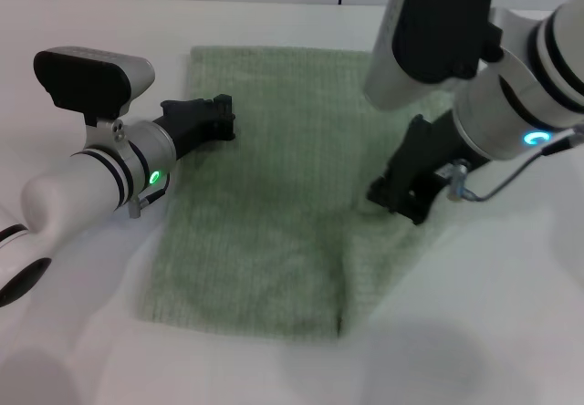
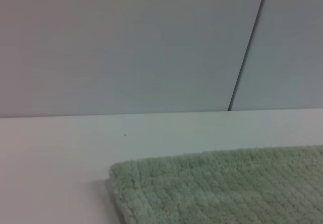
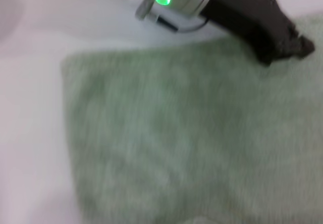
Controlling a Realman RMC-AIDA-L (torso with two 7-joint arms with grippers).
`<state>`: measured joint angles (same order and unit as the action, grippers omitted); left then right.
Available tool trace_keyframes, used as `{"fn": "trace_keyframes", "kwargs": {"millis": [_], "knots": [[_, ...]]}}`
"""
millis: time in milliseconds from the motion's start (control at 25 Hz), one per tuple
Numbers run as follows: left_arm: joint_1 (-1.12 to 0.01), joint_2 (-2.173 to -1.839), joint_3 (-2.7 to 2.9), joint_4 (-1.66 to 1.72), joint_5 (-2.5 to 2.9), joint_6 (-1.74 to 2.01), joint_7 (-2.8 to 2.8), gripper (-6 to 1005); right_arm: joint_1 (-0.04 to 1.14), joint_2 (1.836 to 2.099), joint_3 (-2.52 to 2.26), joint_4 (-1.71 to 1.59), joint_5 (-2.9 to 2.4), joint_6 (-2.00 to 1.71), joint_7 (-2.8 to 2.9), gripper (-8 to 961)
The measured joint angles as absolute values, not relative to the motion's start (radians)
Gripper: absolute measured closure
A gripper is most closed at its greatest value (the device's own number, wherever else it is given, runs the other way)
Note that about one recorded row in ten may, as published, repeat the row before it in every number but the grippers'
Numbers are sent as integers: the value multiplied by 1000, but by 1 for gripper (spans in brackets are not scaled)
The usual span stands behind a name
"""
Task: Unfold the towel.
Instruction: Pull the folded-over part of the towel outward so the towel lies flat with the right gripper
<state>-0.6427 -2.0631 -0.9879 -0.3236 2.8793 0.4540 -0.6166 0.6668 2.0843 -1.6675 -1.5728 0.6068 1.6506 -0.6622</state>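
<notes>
Towel (image 1: 265,195) flat on white surface (image 1: 511,332), long axis running away from me, fold ridge on right side. My right end effector (image 1: 394,195) at ridge, grip unclear. My left end effector (image 1: 222,118) on far-left edge, unclear too.

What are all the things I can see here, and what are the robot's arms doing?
towel: one, pale sage green, lying on the table between the two arms; a fold edge runs down its right part, so it looks only partly opened.
table: one, white, under everything.
wall: pale grey panels with a dark seam, behind the table's far edge.
left gripper: one, black, on a white arm with a green light, resting low at the towel's left part near the far corner.
right gripper: one, black, on a white arm with a blue light, raised above the table at the towel's right part beside the fold.
</notes>
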Motion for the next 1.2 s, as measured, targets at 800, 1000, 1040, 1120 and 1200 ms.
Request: {"fn": "trace_keyframes", "kwargs": {"millis": [800, 1000, 1040, 1120, 1200], "knots": [[-641, -2063, -992, -327, 2879, 454, -617, 1001, 630, 2088, -1834, -1623, 505, 1785, -515, 862], [-641, -2062, -992, -328, 2879, 454, -617, 1001, 638, 2088, -1905, -1618, 502, 1791, -472, 849], [-641, -2061, -992, -328, 2879, 454, -617, 1001, 641, 2087, -1917, -1617, 494, 1791, -463, 847], [-641, -2060, -992, -328, 2879, 454, -617, 1000, 644, 2087, -1931, -1617, 451, 1791, -451, 842], [-641, -2060, -993, -330, 2879, 454, -617, 1000, 647, 2086, -1934, -1617, 439, 1791, -447, 836]]}}
